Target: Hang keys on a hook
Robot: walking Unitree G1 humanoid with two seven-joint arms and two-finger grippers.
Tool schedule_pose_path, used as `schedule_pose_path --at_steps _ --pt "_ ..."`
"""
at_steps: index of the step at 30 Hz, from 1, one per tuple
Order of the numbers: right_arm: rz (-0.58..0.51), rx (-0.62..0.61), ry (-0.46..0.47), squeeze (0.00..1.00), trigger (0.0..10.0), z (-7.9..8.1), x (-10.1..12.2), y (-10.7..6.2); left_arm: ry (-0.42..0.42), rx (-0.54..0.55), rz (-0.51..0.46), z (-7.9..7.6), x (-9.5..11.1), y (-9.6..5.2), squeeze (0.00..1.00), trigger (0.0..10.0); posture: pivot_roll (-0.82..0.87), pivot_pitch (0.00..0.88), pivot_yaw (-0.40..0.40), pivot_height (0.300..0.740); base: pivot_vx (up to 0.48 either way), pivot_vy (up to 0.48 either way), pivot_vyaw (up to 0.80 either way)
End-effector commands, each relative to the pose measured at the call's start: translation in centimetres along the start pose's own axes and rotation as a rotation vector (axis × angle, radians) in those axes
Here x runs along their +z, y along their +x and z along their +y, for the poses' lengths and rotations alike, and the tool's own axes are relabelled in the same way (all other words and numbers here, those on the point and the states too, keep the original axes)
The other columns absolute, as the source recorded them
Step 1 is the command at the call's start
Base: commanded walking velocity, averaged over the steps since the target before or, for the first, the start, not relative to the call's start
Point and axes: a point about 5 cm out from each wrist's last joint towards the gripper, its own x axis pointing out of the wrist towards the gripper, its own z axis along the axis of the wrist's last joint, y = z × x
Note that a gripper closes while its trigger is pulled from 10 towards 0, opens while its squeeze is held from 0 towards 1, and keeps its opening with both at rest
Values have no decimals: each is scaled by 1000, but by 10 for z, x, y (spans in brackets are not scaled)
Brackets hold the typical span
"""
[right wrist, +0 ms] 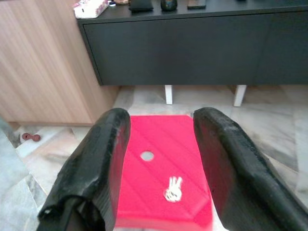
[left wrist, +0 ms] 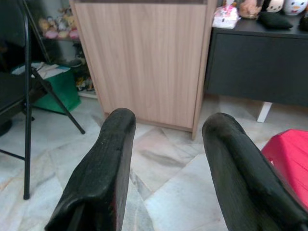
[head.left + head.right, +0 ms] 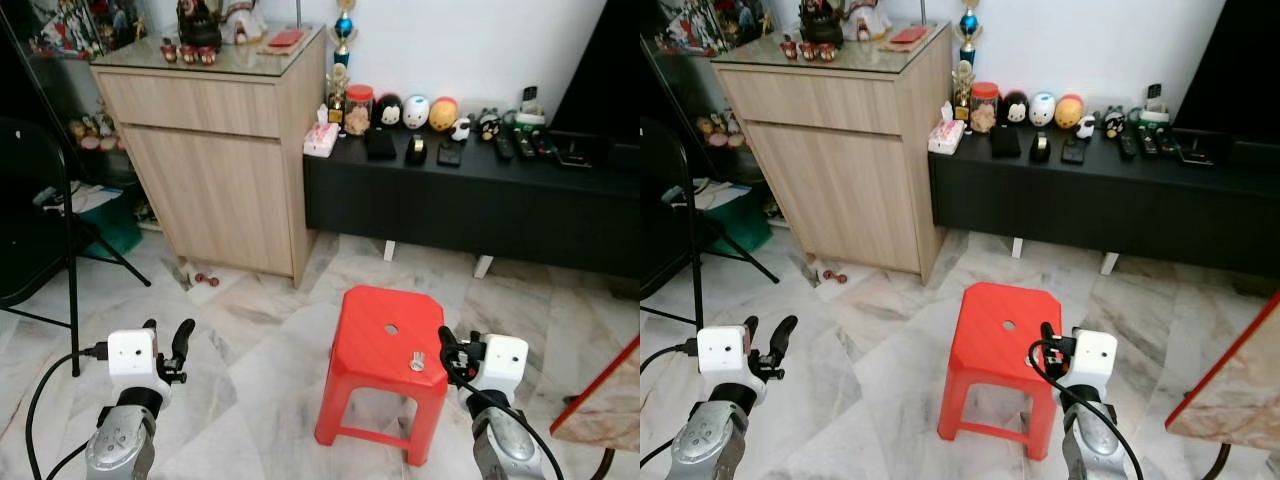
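A small bunch of silver keys (image 3: 417, 360) lies on the top of a red plastic stool (image 3: 378, 335), near its front right corner. In the right wrist view the keys (image 1: 173, 189) rest just in front of the hole in the stool (image 1: 154, 132). My right gripper (image 3: 449, 352) hovers at the stool's right edge, close to the keys, open with nothing between its fingers (image 1: 106, 159). My left gripper (image 3: 167, 336) is held over the marble floor to the left of the stool, open and empty, facing the wooden cabinet (image 2: 144, 57).
A tall wooden cabinet (image 3: 215, 150) stands at the back left, and a low black console (image 3: 470, 195) with toys and remotes runs along the wall. A black stand and chair (image 3: 60, 230) are at the left. A red-edged board (image 3: 605, 405) leans at the right.
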Motion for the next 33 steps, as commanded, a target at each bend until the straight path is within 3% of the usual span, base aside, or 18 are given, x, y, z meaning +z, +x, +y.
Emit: schedule_pose_path --at_steps 1,9,14,21,27,33 --pt "-20 27 -14 0 10000 3 6 3 -11 -7 -12 -4 5 3 0 10000 138 0 -1 740 349 0 0" --pt "-8 51 -15 0 10000 1 3 -3 -14 14 -33 -4 7 3 0 10000 176 0 -59 740 349 0 63" --pt "13 84 -38 0 10000 6 0 -1 -14 28 -47 -3 11 0 0 10000 187 0 -70 740 347 0 733" --pt "27 78 -17 0 10000 1 2 1 -9 47 -48 -3 10 -3 0 10000 188 0 -69 740 344 0 0" --pt "22 54 2 0 10000 0 0 1 -6 11 -44 -9 11 0 0 10000 171 0 -52 740 0 0 0" --pt "8 -45 90 0 10000 -2 -4 -5 15 -51 -46 -14 13 2 0 10000 162 0 -31 740 0 0 0"
